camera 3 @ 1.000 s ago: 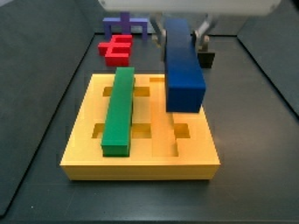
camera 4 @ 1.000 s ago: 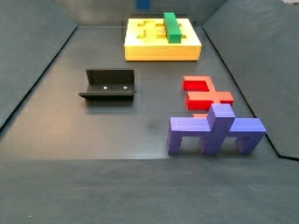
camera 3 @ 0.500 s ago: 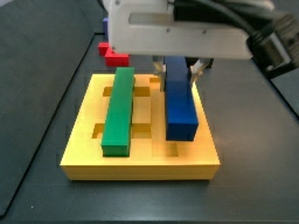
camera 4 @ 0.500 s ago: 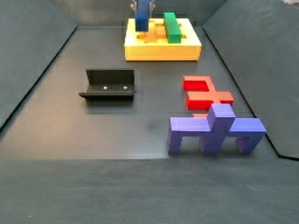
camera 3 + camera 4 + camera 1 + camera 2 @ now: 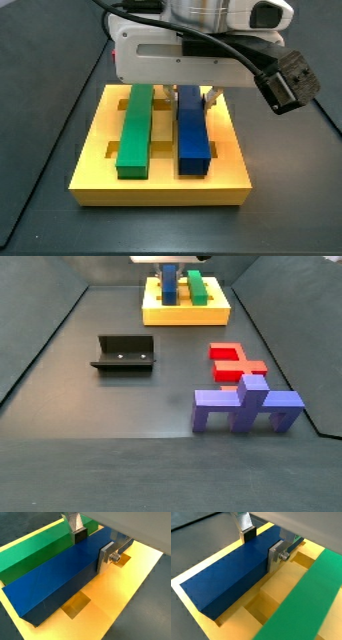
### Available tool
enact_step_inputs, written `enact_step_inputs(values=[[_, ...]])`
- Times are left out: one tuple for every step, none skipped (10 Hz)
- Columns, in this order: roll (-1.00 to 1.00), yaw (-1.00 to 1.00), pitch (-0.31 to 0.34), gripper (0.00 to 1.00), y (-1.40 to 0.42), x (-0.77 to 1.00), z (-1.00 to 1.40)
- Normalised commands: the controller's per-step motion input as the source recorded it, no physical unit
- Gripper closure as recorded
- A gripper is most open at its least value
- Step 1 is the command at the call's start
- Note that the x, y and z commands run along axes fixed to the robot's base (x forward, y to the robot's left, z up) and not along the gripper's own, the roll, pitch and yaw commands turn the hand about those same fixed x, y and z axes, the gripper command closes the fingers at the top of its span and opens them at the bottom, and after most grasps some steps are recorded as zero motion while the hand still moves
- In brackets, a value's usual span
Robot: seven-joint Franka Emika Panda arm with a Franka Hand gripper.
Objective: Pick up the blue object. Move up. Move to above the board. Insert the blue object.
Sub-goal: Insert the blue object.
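Observation:
The blue object (image 5: pixel 194 135) is a long blue bar held just over a groove of the yellow board (image 5: pixel 160 186), parallel to the green bar (image 5: pixel 135 125). My gripper (image 5: pixel 191 94) stands over the bar's far end. In both wrist views the gripper (image 5: pixel 92 548) (image 5: pixel 261 547) has its silver fingers (image 5: pixel 105 557) against the two long sides of the blue object (image 5: pixel 53 587) (image 5: pixel 228 582), shut on it. The green bar (image 5: pixel 33 554) (image 5: pixel 304 597) lies alongside on the board (image 5: pixel 130 587) (image 5: pixel 211 565). A side view shows the board (image 5: pixel 187 315) at the far end of the floor.
The dark fixture (image 5: pixel 124 353) stands on the floor mid-left. A red piece (image 5: pixel 235 362) and a purple piece (image 5: pixel 247 406) stand at the right. Dark walls bound the floor. The arm's white body (image 5: pixel 201 45) looms over the board's far edge.
The blue object was held level high above the board. It has come down and is now just over the groove beside the green bar, the gripper lower with it.

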Motion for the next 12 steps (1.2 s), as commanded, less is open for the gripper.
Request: enact_step_inputs(values=[[0.12, 0.28, -0.044, 1.0, -0.01, -0.1, -0.06], [0.07, 0.26, -0.039, 1.0, 0.0, 0.0, -0.12], [0.01, 0.03, -0.047, 1.0, 0.0, -0.11, -0.12], [0.01, 0.0, -0.039, 1.0, -0.04, -0.13, -0.14], [0.02, -0.07, -0.013, 1.0, -0.1, 0.0, -0.21], [0.05, -0.13, 0.0, 1.0, -0.08, -0.01, -0.21], [0.03, -0.11, 0.0, 1.0, -0.08, 0.0, -0.17], [0.02, -0.13, 0.0, 1.0, -0.09, 0.01, -0.2], [0.02, -0.23, 0.006, 1.0, -0.01, 0.19, -0.29], [0.01, -0.24, 0.011, 1.0, 0.0, 0.12, -0.29], [0.0, -0.14, 0.0, 1.0, 0.0, 0.0, -0.24], [0.0, -0.02, 0.0, 1.0, 0.0, 0.0, -0.05]])
